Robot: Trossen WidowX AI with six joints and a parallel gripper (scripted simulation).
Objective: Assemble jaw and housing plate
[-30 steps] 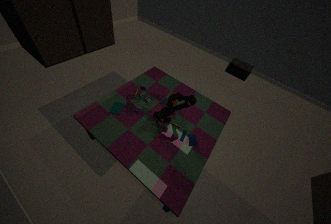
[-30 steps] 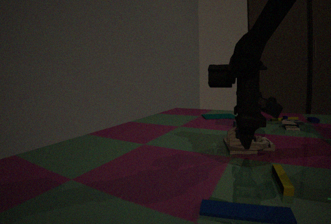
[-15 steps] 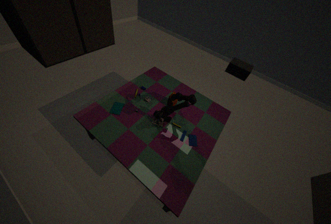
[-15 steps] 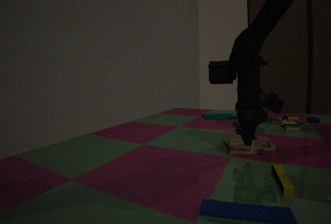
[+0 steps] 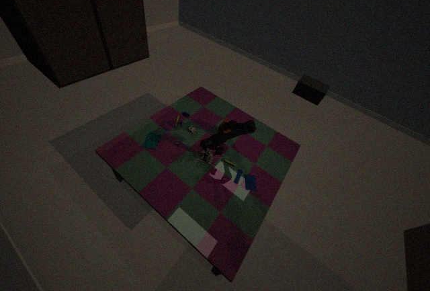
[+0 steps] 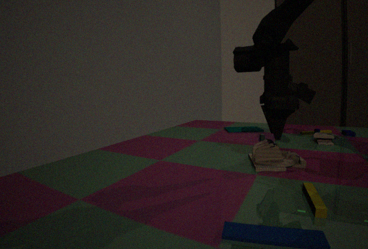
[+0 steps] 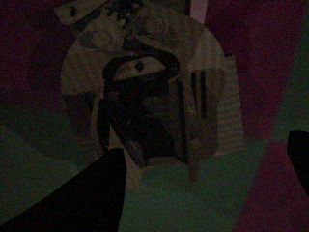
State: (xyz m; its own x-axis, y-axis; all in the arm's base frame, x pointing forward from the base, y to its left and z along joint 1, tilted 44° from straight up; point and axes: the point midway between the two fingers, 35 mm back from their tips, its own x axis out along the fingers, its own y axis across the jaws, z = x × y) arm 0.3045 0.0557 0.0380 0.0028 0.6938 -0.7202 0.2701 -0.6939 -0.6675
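The pale jaw assembly [image 5: 205,157] [image 6: 267,158] lies on the checkered table. In the wrist view the left jaw [image 7: 74,72] and right jaw [image 7: 208,48] lie side by side, each with a round stub at its upper end. Their gear teeth meet between the stubs; the dark picture hides how deeply they mesh. No plate covers the stubs. A separate pale piece [image 5: 191,128] [image 6: 323,138] lies farther off; I cannot tell whether it is the housing plate. My gripper [image 6: 278,138] [image 7: 208,150] is open and empty, above and slightly behind the assembly in the exterior view.
A yellow bar [image 5: 229,162] [image 6: 314,200] and a blue bar [image 5: 238,176] lie near the assembly, with a blue plate [image 5: 250,182] beyond. A teal plate [image 5: 152,140] [image 6: 243,129], another yellow bar [image 5: 177,120] and a small blue block [image 5: 185,114] lie across the table.
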